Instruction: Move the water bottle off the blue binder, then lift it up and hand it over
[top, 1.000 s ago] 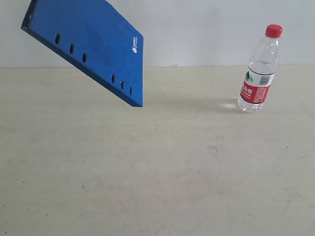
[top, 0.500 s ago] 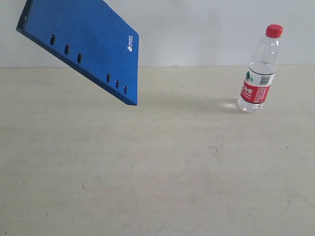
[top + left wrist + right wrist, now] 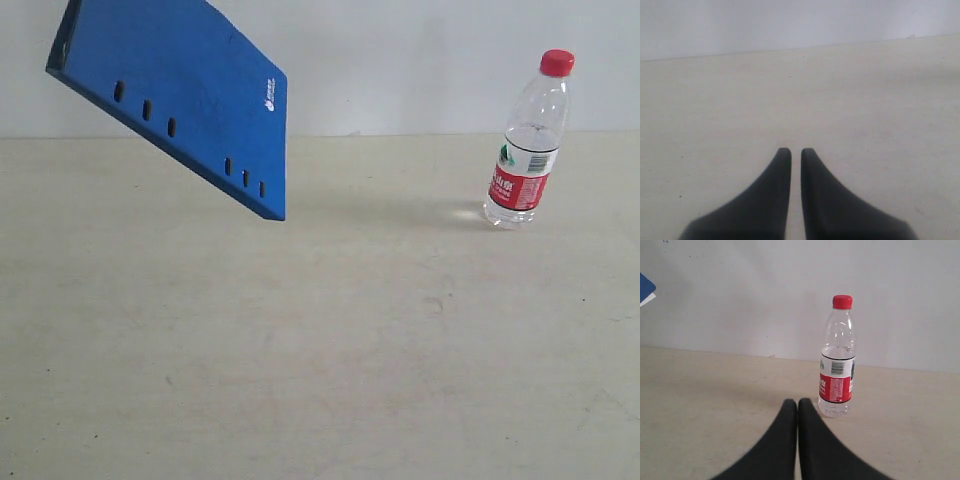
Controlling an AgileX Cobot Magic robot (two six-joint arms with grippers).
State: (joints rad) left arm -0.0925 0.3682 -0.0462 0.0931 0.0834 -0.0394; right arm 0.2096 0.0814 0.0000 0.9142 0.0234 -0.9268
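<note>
The blue binder (image 3: 190, 90) hangs tilted in the air at the upper left of the exterior view, its slotted spine edge facing down; whatever holds it is out of frame. One of its corners (image 3: 645, 289) shows in the right wrist view. The water bottle (image 3: 527, 140) stands upright on the table at the right, apart from the binder. My right gripper (image 3: 797, 401) is shut and empty, its tips well short of the bottle (image 3: 837, 360). My left gripper (image 3: 796, 150) is shut with a thin slit between its fingers, holding nothing, over bare table. Neither gripper shows in the exterior view.
A beige table (image 3: 320, 350) spreads across the exterior view and meets a pale wall (image 3: 400, 60) behind.
The binder drifted a little up and to the left, then came back down and to the right. The bottle has stayed put.
</note>
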